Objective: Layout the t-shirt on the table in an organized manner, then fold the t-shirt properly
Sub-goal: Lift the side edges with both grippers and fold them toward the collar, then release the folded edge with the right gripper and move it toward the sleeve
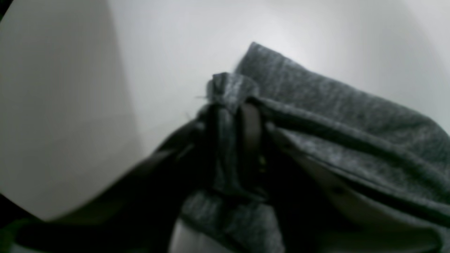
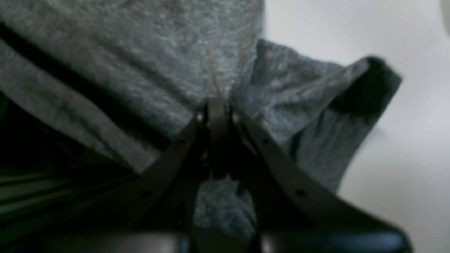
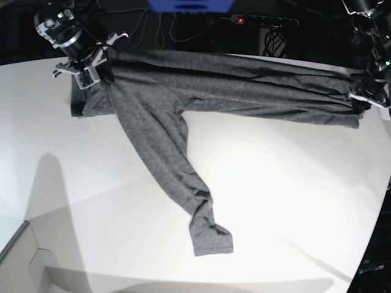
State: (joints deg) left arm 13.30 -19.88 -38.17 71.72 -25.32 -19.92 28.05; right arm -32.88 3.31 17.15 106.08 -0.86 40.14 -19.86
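1. Grey knit t-shirt (image 3: 214, 85) lies stretched in a band across the far side of the white tabletop (image 3: 281, 201); we see one long sleeve (image 3: 177, 177) trailing toward the near edge.
2. We see the right gripper (image 2: 218, 105) with its fingers clamped together on the cloth at one end.
3. We see fabric between the left gripper (image 1: 233, 116) fingers at the other end; we cannot tell whether they grip it.

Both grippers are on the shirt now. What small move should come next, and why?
Probably lower both ends onto the table and let go. The t-shirt is stretched between the right gripper and left gripper, with one sleeve trailing toward the near edge, so it seems spread enough to lay flat.
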